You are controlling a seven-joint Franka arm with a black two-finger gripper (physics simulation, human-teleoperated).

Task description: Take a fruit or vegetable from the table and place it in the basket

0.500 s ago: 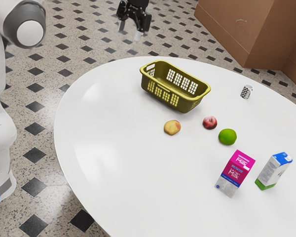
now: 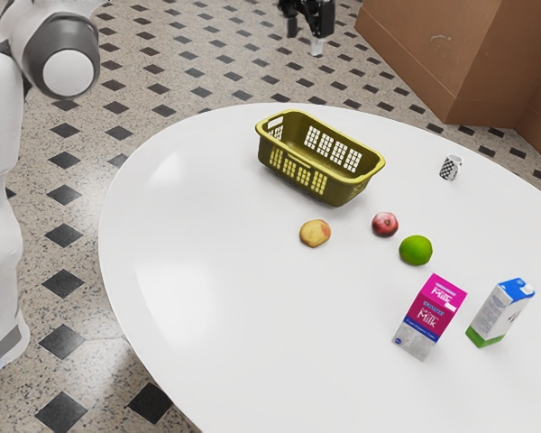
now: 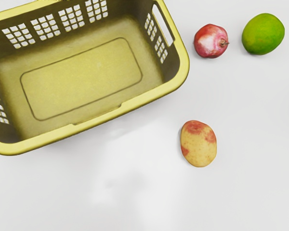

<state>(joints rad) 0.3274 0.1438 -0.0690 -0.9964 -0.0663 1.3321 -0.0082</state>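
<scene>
Left to right, your black two-finger end effector (image 2: pixel 304 40) hangs aloft, fingers apart, as a yellow, red-blotched potato (image 2: pixel 315 233) rests on the round white counter (image 2: pixel 216 289) near your olive-yellow plastic basket (image 2: pixel 343 192); a round red-and-pink fruit (image 2: pixel 385 225) (stem showing in your wrist view) and a smooth green lime (image 2: pixel 416 250) sit beyond, all outside the basket.

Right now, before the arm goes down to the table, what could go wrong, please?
The red round item and the lime lie close together, so the tool might bump one while reaching for the other. The potato is rounded and could roll or slip if pinched off-centre. The basket has raised walls, so a low carry might hit its rim.
</scene>
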